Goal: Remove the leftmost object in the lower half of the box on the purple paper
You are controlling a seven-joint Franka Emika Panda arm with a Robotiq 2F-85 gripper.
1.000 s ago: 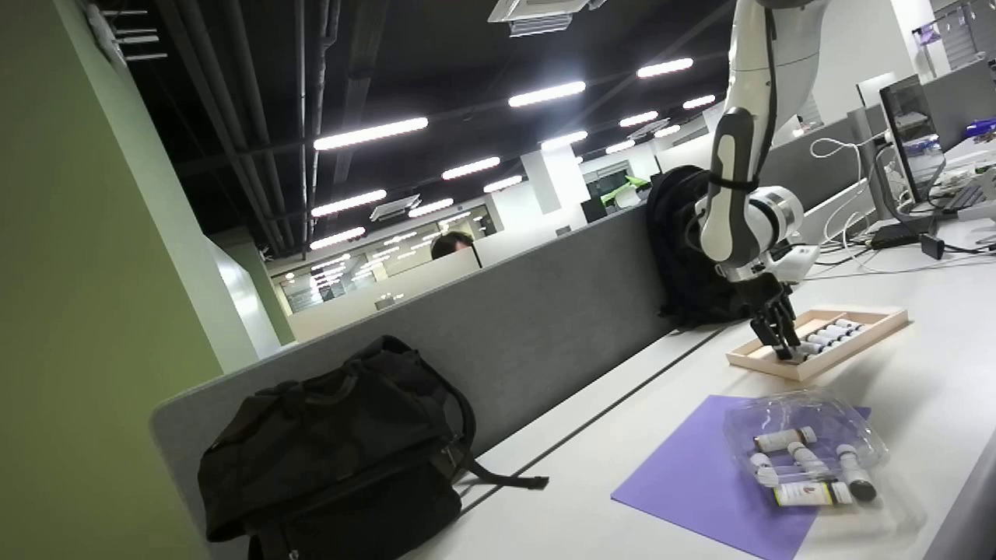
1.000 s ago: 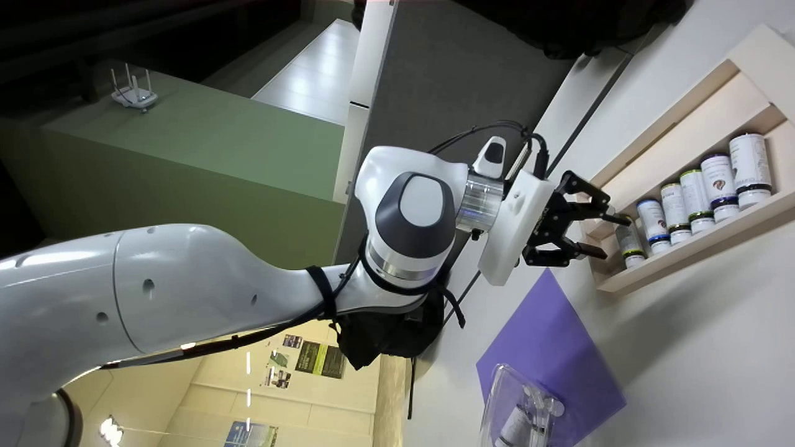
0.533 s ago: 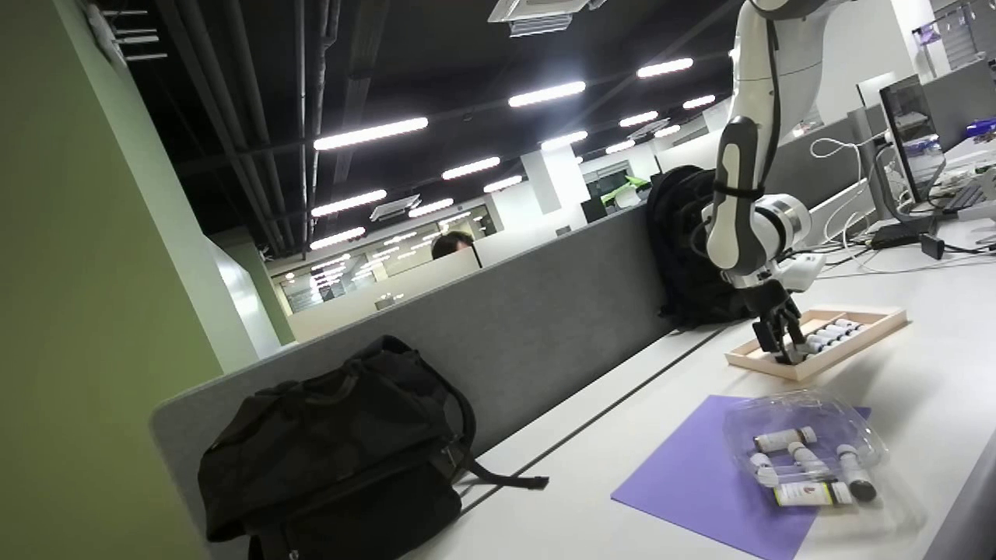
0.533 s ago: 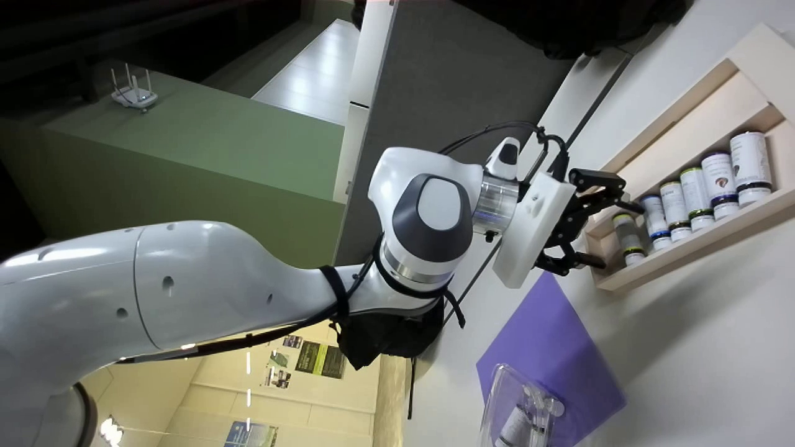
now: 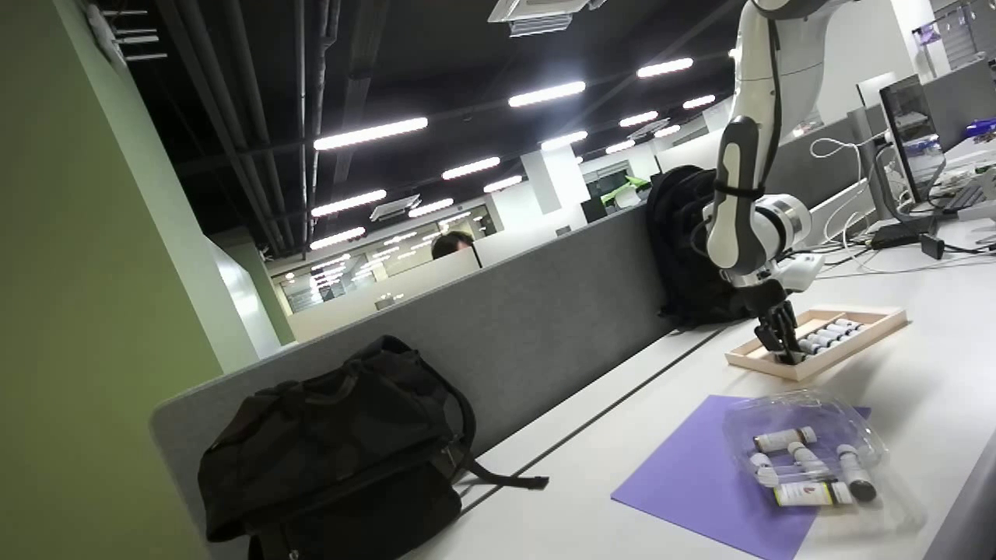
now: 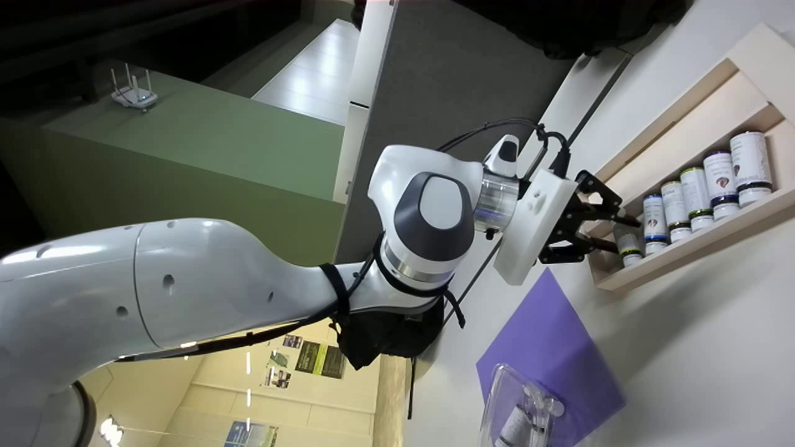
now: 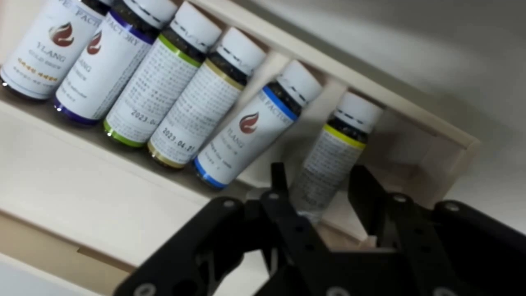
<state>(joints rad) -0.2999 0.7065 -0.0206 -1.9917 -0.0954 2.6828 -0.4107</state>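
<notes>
One box (image 6: 689,136) with six bottles (image 7: 244,139), one clear container (image 5: 836,412) with five, one purple paper (image 5: 685,474), two bags (image 5: 334,451)

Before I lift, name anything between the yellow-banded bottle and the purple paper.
The box's wall stands between the yellow-banded bottle and the purple paper. A clear container holding more bottles covers part of that paper.
</notes>
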